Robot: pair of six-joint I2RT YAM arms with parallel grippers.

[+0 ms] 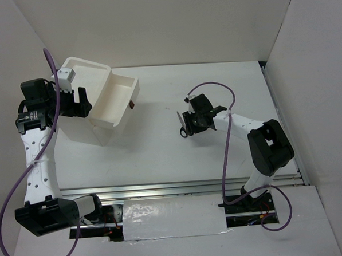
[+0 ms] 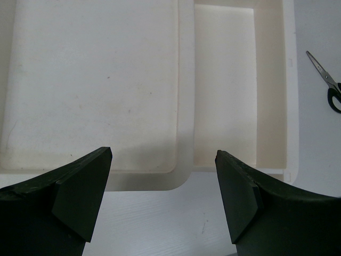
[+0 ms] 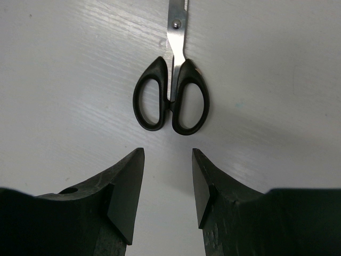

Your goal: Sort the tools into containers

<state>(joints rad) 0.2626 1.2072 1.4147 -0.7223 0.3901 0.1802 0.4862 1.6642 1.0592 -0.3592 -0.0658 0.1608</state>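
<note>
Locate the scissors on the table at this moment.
The black-handled scissors lie flat on the white table, mid-table to the right of the pulled-out drawer in the top view, just beyond the fingers of the right gripper, untouched.

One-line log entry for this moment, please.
left pincer: open, empty, facing cabinet | right pincer: open, empty, just short of scissors | scissors: flat on table | drawer: pulled out

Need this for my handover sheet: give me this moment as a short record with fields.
cabinet: white, far left of the table, one drawer pulled out
drawer: nothing visible inside; red-brown handle on its front
scissors: black-handled, closed, flat on the table, apart from the cabinet
left tool: open, empty, at the cabinet
right tool: open, empty, just short of the scissors' handles
</note>
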